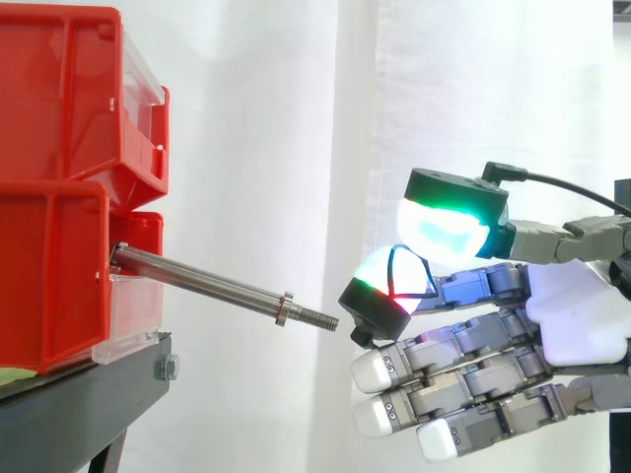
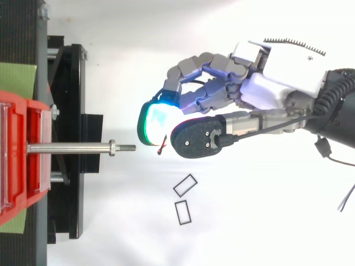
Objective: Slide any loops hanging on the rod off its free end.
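Observation:
A steel rod sticks out of the lower red bin and slopes slightly down to its threaded free end. Nothing hangs on the rod. My hand is just right of the free end, off the rod. A thin dark loop with a red stretch is pinched between the thumb's green-glowing pad and a fingertip below it. In the top view a short piece of the loop peeks out between the pads, a little beyond the rod's tip. The other fingers curl underneath.
Two red bins are stacked on a black stand at the left, the upper bin overhanging the rod's root. Two small rectangular outlines lie on the white floor below the hand. A white curtain hangs behind.

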`<state>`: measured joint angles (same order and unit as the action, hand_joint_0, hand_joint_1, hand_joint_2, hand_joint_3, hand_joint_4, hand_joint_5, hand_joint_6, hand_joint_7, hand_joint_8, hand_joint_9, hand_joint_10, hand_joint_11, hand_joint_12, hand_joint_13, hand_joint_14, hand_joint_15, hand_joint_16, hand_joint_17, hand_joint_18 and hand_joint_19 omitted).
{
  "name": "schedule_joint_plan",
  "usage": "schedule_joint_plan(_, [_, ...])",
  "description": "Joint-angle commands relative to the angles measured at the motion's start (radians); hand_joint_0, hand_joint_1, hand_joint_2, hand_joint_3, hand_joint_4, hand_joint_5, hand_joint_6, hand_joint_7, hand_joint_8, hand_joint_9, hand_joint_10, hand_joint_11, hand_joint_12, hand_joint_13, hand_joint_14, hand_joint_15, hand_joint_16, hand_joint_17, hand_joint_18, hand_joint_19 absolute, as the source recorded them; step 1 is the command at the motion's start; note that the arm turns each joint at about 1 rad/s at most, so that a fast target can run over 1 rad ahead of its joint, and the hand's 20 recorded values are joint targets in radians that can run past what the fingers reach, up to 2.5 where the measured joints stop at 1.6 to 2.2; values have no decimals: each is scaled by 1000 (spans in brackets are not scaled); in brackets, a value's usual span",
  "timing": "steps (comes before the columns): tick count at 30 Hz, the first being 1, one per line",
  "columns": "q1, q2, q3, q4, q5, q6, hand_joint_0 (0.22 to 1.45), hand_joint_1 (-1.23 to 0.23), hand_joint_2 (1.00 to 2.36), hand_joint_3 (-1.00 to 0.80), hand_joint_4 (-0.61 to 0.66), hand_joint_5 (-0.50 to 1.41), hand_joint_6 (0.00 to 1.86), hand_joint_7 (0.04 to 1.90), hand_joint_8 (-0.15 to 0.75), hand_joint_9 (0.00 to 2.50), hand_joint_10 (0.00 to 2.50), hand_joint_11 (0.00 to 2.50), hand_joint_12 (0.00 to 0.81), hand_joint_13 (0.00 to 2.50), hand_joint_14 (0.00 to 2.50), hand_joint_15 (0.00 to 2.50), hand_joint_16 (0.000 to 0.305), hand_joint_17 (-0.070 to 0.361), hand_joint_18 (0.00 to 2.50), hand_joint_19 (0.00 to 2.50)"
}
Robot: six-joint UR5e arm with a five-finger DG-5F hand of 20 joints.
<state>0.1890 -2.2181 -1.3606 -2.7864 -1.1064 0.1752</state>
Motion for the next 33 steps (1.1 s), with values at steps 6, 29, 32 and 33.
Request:
schedule_joint_plan(6, [1,0,0,-4,3,-3,601,-734,1018,-218,14,-141,890,1008,244,803,5,145,346,619,4,100,47,106,673,315])
schedule_joint_plan(29, [4,0,0,-85,5,152,470,-690,1487,-94,-71,-69,876,1149,340,1074,2,125,433,805,3,100,66,148,913,259])
schedule_joint_plan(32, [4,0,0,-88,3,162,467,-688,1502,-99,-68,-69,876,1146,345,1070,3,128,434,808,3,104,66,149,917,260])
schedule_joint_plan(33, [4,0,0,-88,3,162,466,-686,1511,-102,-66,-69,876,1145,344,1070,2,129,434,808,3,101,66,149,917,250])
